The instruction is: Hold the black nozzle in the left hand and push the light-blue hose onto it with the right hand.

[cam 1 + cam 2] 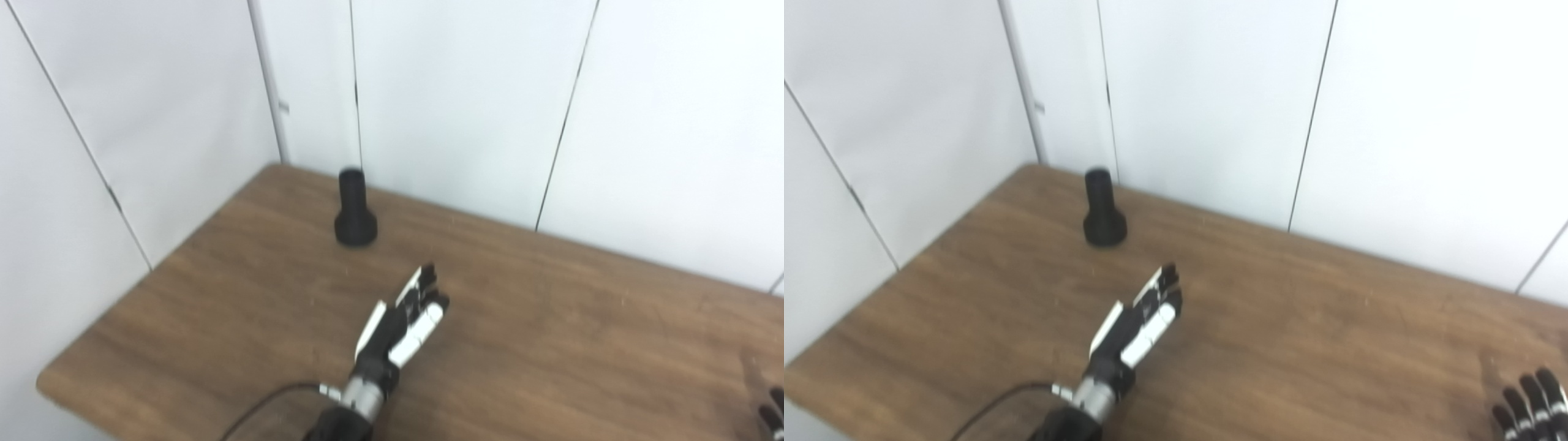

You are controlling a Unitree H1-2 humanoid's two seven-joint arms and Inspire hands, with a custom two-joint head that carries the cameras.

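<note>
From my feed, the matte black nozzle [354, 211] stands upright on its flared base near the wood-grain table [551, 318] corner. My left hand [401, 321] hovers empty with fingers straight, pressed together; right hand [1531, 401] fingers look spread.

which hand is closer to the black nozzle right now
Left. The left hand is stretched over the table, short of the black nozzle, which stands upright near the back corner, untouched. The right hand sits far off at the table's near right edge.
</note>
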